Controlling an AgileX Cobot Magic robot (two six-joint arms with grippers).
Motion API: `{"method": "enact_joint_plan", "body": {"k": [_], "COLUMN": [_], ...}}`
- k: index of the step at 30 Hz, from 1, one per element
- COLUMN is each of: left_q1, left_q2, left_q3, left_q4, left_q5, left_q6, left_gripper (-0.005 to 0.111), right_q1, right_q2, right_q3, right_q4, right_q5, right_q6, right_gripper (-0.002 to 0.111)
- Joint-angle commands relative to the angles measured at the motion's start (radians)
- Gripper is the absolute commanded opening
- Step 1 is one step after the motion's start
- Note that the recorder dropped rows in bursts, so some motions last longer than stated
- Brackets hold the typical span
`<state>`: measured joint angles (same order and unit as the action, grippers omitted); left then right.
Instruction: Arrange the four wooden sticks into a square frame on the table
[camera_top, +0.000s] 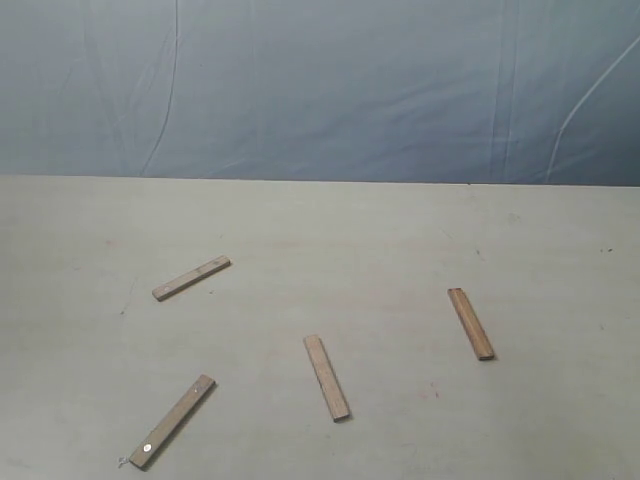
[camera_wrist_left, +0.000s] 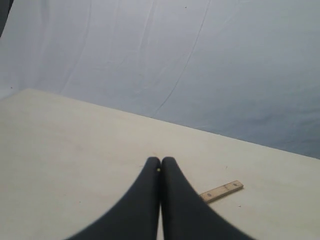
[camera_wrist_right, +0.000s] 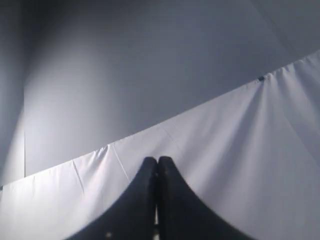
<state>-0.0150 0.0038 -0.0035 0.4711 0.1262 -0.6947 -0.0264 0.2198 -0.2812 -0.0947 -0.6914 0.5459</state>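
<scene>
Exterior view: I see four sticks (camera_top: 327, 377) scattered apart, none joined yet; left claw (camera_wrist_left: 160, 167) and right claw (camera_wrist_right: 158, 166) closed tight, empty

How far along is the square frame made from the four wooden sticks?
Done: nothing. The far-left stick, dotted stick, middle stick and right stick lie scattered on the table, none touching. In hand: nothing; the left gripper and right gripper are both shut and empty. Left: all of them must be brought together, ends meeting in a square.
</scene>
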Motion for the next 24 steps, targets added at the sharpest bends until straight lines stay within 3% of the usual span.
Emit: {"method": "enact_joint_plan", "body": {"k": [1, 6, 9, 13, 18, 24], "left_q1": [-0.007, -0.007, -0.007, -0.007, -0.007, -0.007], "left_q2": [-0.004, -0.004, -0.004, -0.004, -0.004, -0.004], "left_q3": [0.003, 0.003, 0.003, 0.003, 0.003, 0.003], "left_q4": [0.013, 0.018, 0.018, 0.018, 0.018, 0.018], "left_q5": [0.013, 0.008, 0.008, 0.008, 0.008, 0.008], "left_q6": [-0.002, -0.002, -0.002, -0.002, 0.0, 0.0], "left_gripper": [0.0, 0.0, 0.0, 0.0, 0.0, 0.0], "right_q1": [-0.003, -0.003, 0.007, 0.072, 0.204, 0.33], "right_q2": [0.255, 0.549, 0.747, 0.974, 1.226, 1.458], "right_q3": [-0.151, -0.335, -0.455, -0.603, -0.794, -1.032], "right_q4": [-0.042, -0.219, -0.418, -0.532, -0.456, -0.06], "right_q5": [-0.124, 0.022, 0.297, 0.733, 1.217, 1.627], "right_q6": [0.005, 0.035, 0.128, 0.173, -0.032, -0.435], "right_gripper": [-0.001, -0.001, -0.001, -0.001, -0.001, 0.002]}}
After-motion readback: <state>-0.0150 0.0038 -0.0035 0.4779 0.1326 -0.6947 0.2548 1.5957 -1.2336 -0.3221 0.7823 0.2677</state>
